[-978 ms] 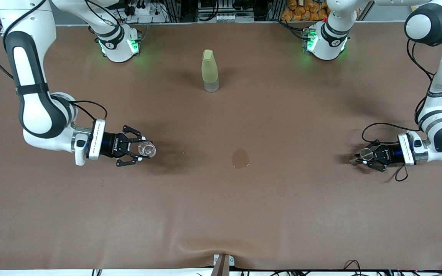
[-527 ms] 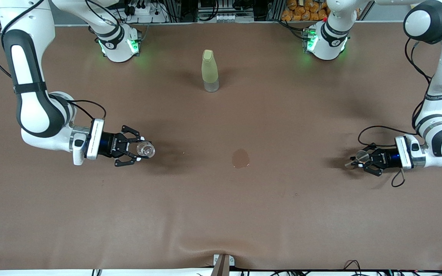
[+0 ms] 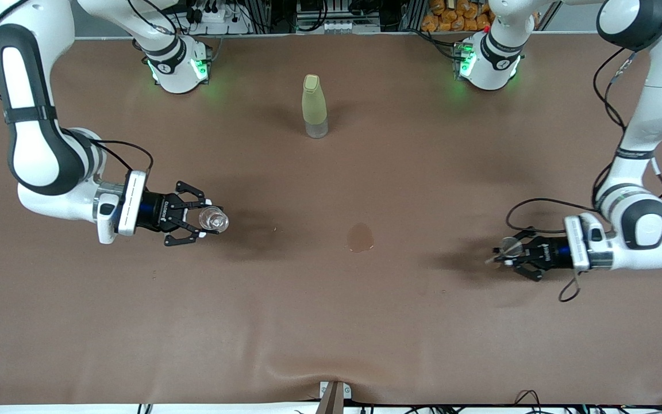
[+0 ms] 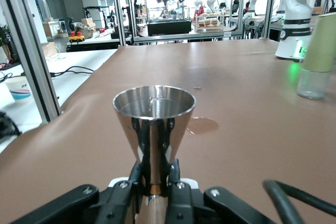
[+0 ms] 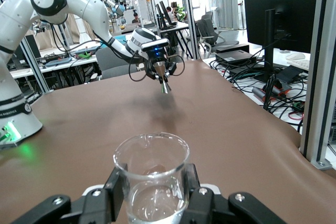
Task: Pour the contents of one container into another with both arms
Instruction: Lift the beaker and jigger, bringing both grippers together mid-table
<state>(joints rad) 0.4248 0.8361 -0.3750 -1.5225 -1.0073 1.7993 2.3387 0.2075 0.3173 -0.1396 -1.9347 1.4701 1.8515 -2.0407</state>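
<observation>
My right gripper (image 3: pixel 207 220) is shut on the tiny clear glass cup (image 3: pixel 214 219), which it holds upright over the table toward the right arm's end. In the right wrist view the cup (image 5: pixel 152 179) sits between the black fingers (image 5: pixel 116 187) with a little clear liquid in its bottom. My left gripper (image 3: pixel 514 253) is shut on the silver hourglass jigger (image 3: pixel 506 248), held over the table toward the left arm's end. In the left wrist view the jigger (image 4: pixel 154 121) stands upright, gripped at its narrow waist, its upper cone open. From the right wrist view the far-off jigger (image 5: pixel 165 86) hangs in the left gripper.
A tall pale yellow-green bottle (image 3: pixel 314 106) stands mid-table, farther from the front camera than both grippers. A dark wet stain (image 3: pixel 360 237) lies on the brown cloth between the grippers. Both arm bases (image 3: pixel 177 66) (image 3: pixel 487 63) glow green at the table's back edge.
The left arm has carried the jigger toward the table's middle and lower in the front view. The right gripper with the cup has risen slightly.
</observation>
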